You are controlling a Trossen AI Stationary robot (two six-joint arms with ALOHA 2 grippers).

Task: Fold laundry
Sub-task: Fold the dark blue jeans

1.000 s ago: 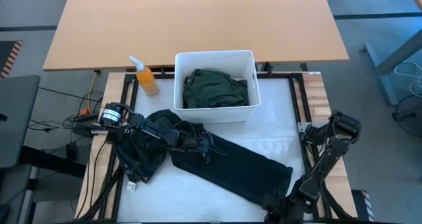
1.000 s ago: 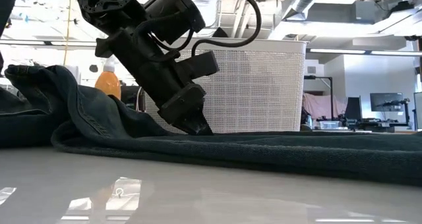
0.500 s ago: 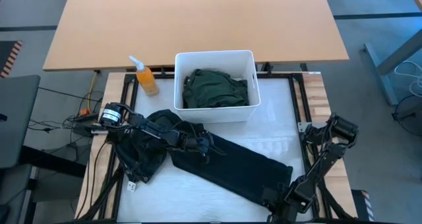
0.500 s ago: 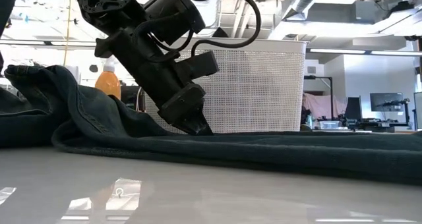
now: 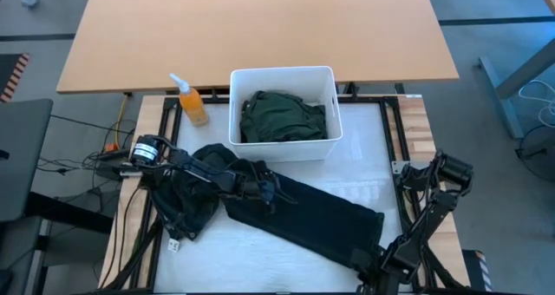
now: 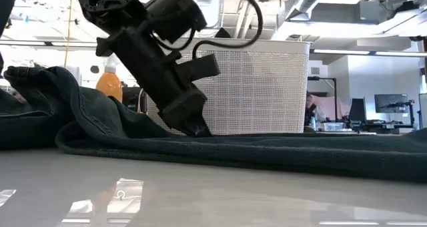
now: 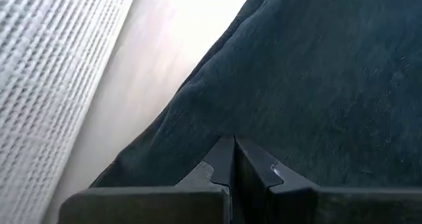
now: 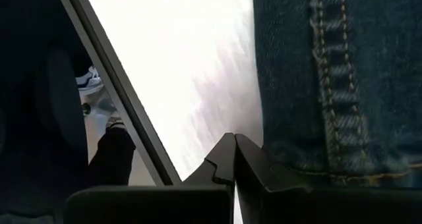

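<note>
From above, the black trousers point(image 5: 303, 221) lie slantwise on the white table point(image 5: 368, 147) before the bin point(image 5: 283, 111) holding dark green laundry point(image 5: 283, 117), the left gripper point(image 5: 267, 193) resting clenched on them; at table height they stretch flat; the right gripper point(image 8: 234, 159) is clenched, empty, beside their hem.

In the high view the right gripper point(image 5: 375, 276) sits at the picture's bottom edge, its fingertips merging with the dark trousers point(image 5: 308, 219), so any hold on the cloth cannot be told. The left arm hides part of the bunched end of the trousers. In the low view the trousers run off both side edges.
</note>
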